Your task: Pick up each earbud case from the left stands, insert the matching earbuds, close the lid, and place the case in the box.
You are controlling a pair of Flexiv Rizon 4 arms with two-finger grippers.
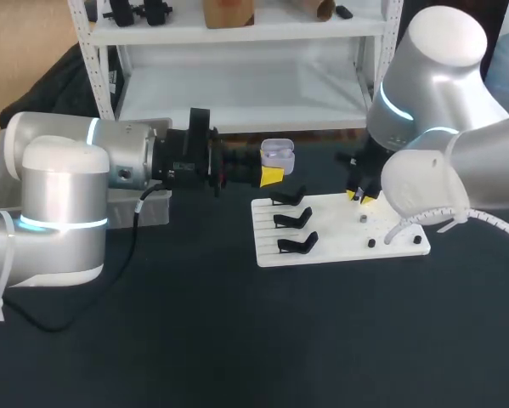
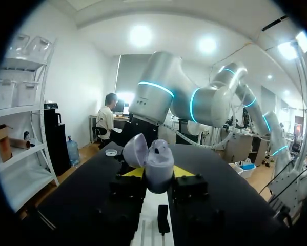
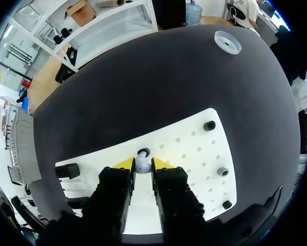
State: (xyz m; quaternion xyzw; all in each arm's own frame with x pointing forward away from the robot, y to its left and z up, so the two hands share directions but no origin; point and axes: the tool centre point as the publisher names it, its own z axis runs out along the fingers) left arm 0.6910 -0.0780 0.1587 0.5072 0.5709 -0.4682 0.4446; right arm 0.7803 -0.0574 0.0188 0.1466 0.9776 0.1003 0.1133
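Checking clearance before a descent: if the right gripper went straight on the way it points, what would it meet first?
The right gripper points down at the white board. The earbud between its fingers would probably meet the black socket just ahead first, though the gap is hard to judge.

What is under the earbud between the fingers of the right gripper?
A dark round socket in the white board shows just beyond the earbud, which covers the rest of it.
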